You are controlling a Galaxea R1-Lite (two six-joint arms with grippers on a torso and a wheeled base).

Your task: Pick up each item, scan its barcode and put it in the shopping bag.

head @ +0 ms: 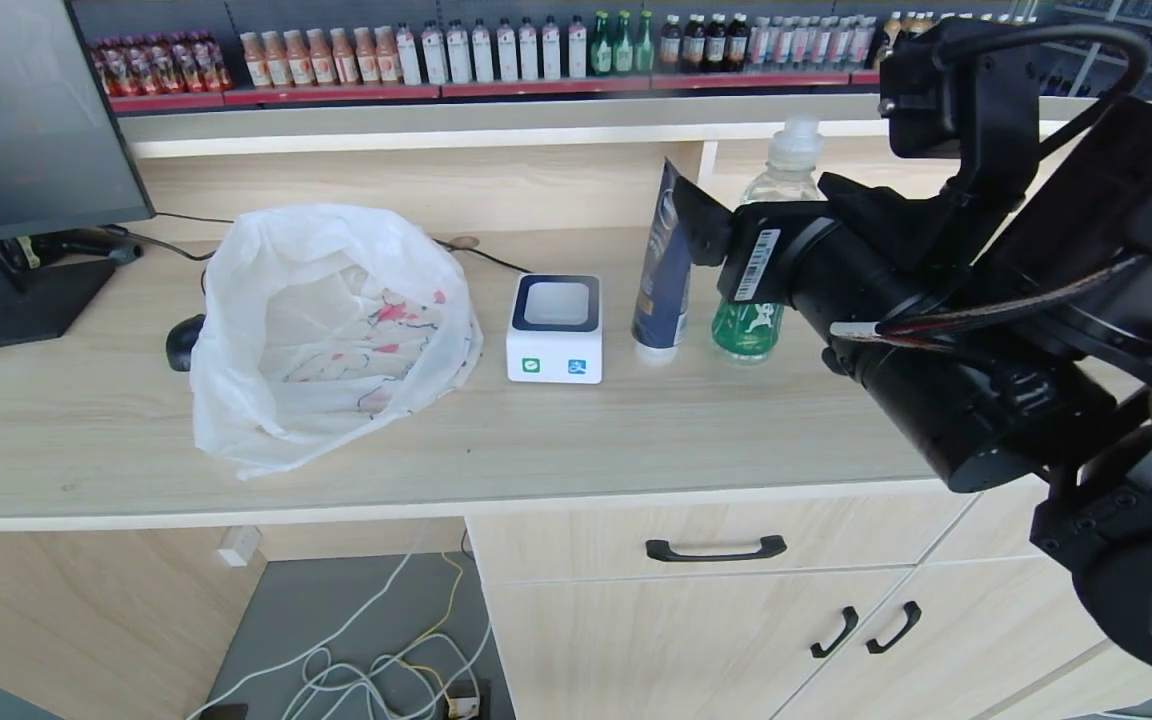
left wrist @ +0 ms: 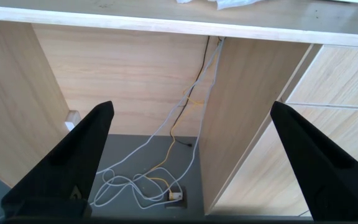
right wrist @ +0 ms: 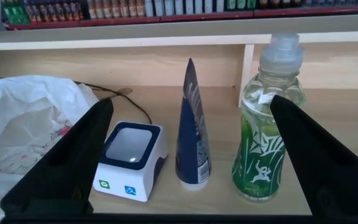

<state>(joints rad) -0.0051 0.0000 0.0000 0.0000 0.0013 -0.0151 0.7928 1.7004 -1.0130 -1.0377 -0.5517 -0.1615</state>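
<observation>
Hovering above a pale wood-grain counter (head: 636, 430), the right gripper (right wrist: 191, 102) has its two black, wedge-shaped fingers (right wrist: 73, 162) spread wide and holds nothing. It faces the two items waiting at the back of the counter. One is a dark blue tube (head: 662, 285), flat and tapered at the top, standing upright on its white cap. Just beside it, on the robot's right, is a clear plastic bottle (head: 748, 328) with a ribbed, frosted cap and a green printed label. To the tube's left sits the scanner (head: 555, 328), a small white cube with rounded corners and a glossy, dark-framed window on top. Further left, the shopping bag (head: 326, 330) slumps open, thin crinkled white plastic with faint red print; a black mouse (head: 183, 342) lies against its left side. A dark monitor (head: 26, 110) stands at the counter's left end, and rows of bottles (head: 496, 50) line red-edged shelves behind. The left gripper (left wrist: 192, 106) hangs at counter level, its jaws likewise wide apart and empty, before a bare wooden recess where white and yellow cables (left wrist: 148, 180) coil on a grey floor.
</observation>
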